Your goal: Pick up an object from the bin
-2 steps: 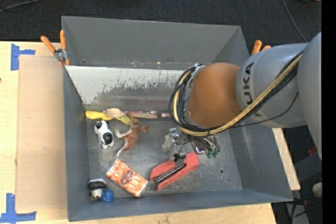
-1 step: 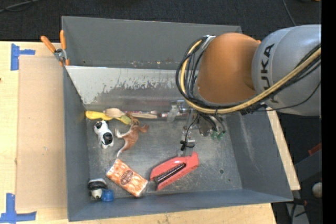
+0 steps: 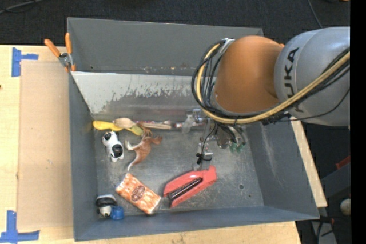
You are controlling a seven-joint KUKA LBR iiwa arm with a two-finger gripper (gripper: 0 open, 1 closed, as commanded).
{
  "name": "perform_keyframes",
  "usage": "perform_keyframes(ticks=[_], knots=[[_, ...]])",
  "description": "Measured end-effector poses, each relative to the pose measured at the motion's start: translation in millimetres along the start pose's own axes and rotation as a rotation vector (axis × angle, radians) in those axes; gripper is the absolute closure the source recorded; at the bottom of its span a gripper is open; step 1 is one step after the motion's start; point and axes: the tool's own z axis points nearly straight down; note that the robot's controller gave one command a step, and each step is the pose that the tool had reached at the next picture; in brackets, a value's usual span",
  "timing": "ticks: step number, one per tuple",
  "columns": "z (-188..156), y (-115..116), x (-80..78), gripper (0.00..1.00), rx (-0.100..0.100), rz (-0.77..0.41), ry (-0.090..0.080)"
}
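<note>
**Beneath the Jaws, a Red Tool on the Bin Floor**

Just beneath the gripper (image 3: 203, 156), toward the near wall of the bin (image 3: 160, 57), lies a red tool (image 3: 190, 184). It is long and flat, with a black strip along its middle, and it lies aslant on the bare metal. The gripper hangs above the tool's upper end, apart from it. Nothing is seen between the jaws, and whether they are released or clenched cannot be told.

The tool looks like hard plastic, so it is probably light and stiff, with smooth faces that might slip. A hold across its narrow width near the middle seems safest, since a grip at one end would likely let it swing. Lying flat, it offers little edge to get under.

Further out, to the view's left of the jaws, rests an orange patterned packet (image 3: 137, 193) that looks soft. Beyond it a brown toy animal (image 3: 143, 148), a black-and-white toy (image 3: 113, 146) and a yellow piece (image 3: 111, 124) lie well apart from the jaws. A small blue-and-black thing (image 3: 108, 207) sits in the corner.
</note>
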Motion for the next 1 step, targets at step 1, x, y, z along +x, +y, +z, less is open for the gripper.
perform_keyframes(ticks=[1], knots=[[46.6,-12.2,38.7,0.0,0.0,-0.091,-0.002]])
